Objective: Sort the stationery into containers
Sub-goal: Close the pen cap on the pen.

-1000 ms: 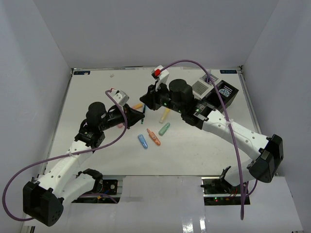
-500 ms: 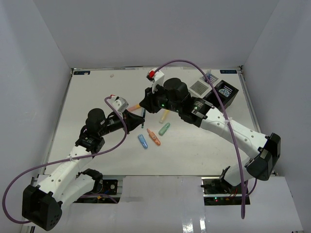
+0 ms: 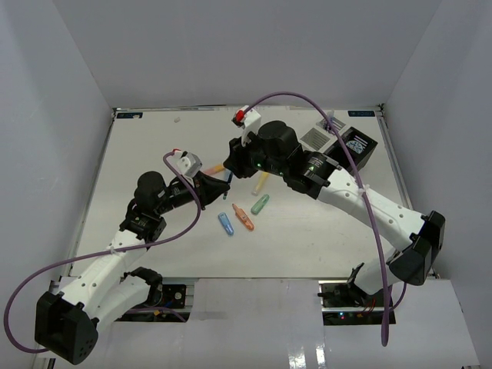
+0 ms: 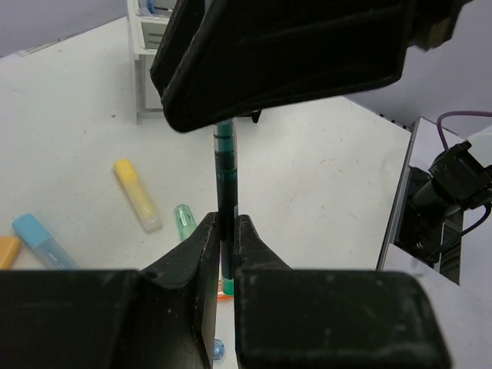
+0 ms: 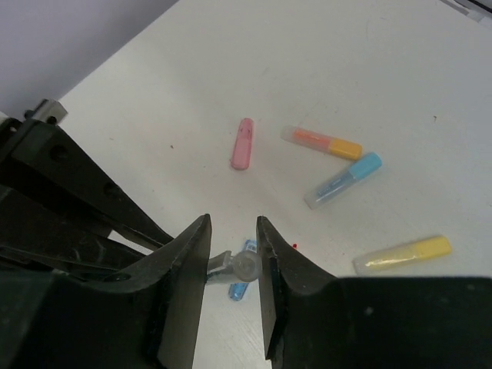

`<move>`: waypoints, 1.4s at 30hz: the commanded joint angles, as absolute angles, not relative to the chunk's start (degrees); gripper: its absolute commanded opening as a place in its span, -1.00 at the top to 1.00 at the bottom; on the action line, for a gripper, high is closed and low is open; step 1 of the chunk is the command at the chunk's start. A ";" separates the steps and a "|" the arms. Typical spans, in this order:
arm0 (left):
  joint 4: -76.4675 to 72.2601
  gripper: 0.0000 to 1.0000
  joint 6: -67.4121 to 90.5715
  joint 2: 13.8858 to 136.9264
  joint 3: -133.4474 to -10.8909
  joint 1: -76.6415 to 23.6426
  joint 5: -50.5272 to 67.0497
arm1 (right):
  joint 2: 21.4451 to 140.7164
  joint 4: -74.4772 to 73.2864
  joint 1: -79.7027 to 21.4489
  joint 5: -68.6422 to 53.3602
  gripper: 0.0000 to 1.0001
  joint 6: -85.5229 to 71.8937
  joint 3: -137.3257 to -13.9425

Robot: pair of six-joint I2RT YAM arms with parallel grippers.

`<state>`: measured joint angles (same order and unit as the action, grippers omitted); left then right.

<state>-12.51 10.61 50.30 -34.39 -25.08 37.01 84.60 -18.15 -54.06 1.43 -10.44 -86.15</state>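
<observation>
- Dark teal pen (image 4: 224,165) sits clamped between your left fingers (image 4: 206,242), which are closed tight on its lower barrel, off the counter.
- Its long axis runs straight from them into the right fingers (image 5: 198,246).
- The right fingers are slightly parted, with the pen's far end in their gap and not yet pinched.
- You'd likely need to close the right fingers on that end before the left lets go.

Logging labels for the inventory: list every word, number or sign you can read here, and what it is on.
No text here can be read.
The small blue sticker, far left corner: print too small.
The second blue sticker, far right corner: too small.
The short pink marker: faint barrel marks, blurred.
The thin dark green pen: no print shows.
</observation>
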 commanded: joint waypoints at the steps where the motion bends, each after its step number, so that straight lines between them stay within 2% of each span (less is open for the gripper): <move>1: -20.83 1.00 10.72 49.30 -36.91 -25.58 39.11 | 86.66 -25.93 -54.05 2.73 0.27 -8.09 -86.75; 5: -20.83 1.00 10.81 49.40 -37.00 -25.66 39.20 | 86.84 -25.93 -54.05 2.37 0.10 -8.09 -87.36; 10: -20.74 1.00 10.81 49.66 -37.00 -25.75 39.46 | 87.01 -25.93 -54.05 2.20 0.02 -7.91 -88.59; 14: -20.74 1.00 10.90 50.45 -36.91 -26.01 39.81 | 87.28 -25.93 -53.96 2.11 -0.19 -7.56 -90.70; 17: -20.83 1.00 11.07 50.80 -37.00 -26.19 39.99 | 87.28 -25.93 -53.97 2.11 -0.25 -7.38 -92.37; 23: -20.83 1.00 11.34 51.59 -37.00 -26.54 39.64 | 86.93 -25.93 -53.96 1.41 -0.27 -7.38 -93.87; 35: -28.21 1.00 19.51 52.73 -34.80 -26.54 38.76 | 81.22 -16.98 -54.05 -1.67 -0.26 -9.58 -84.82; 42: -28.30 1.00 19.86 52.30 -34.45 -26.54 38.59 | 79.54 -15.12 -54.05 -2.19 -0.28 -8.96 -85.43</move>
